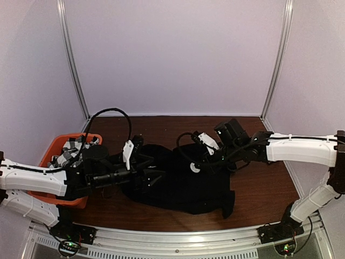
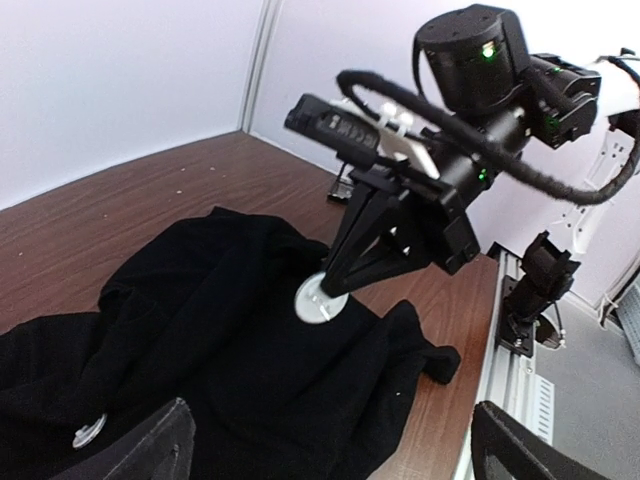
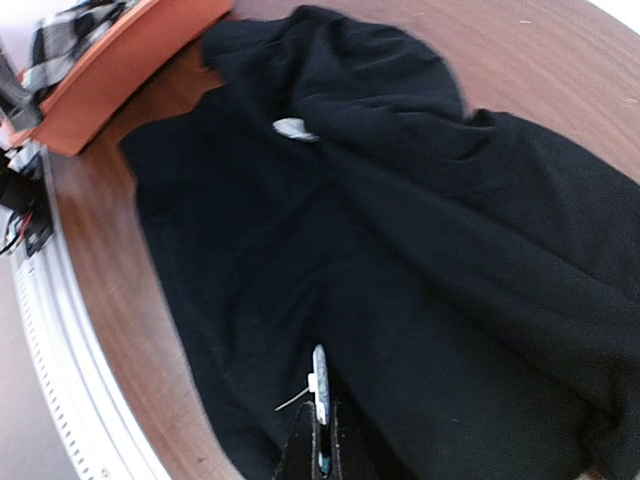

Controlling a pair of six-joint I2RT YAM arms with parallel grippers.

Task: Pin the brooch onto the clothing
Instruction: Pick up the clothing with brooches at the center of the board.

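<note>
Black clothing (image 1: 178, 183) lies crumpled on the wooden table (image 1: 259, 189); with the right gripper (image 2: 326, 286) clamped on the white brooch (image 1: 195, 168) at the fabric and the left gripper (image 2: 335, 445) spread wide and empty, the pin may not enter a single, flattened cloth layer squarely.

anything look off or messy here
The black T-shirt is not laid flat: it lies bunched and folded over itself, with one end rolled into a lump. Nothing looks spilled or damaged.
</note>
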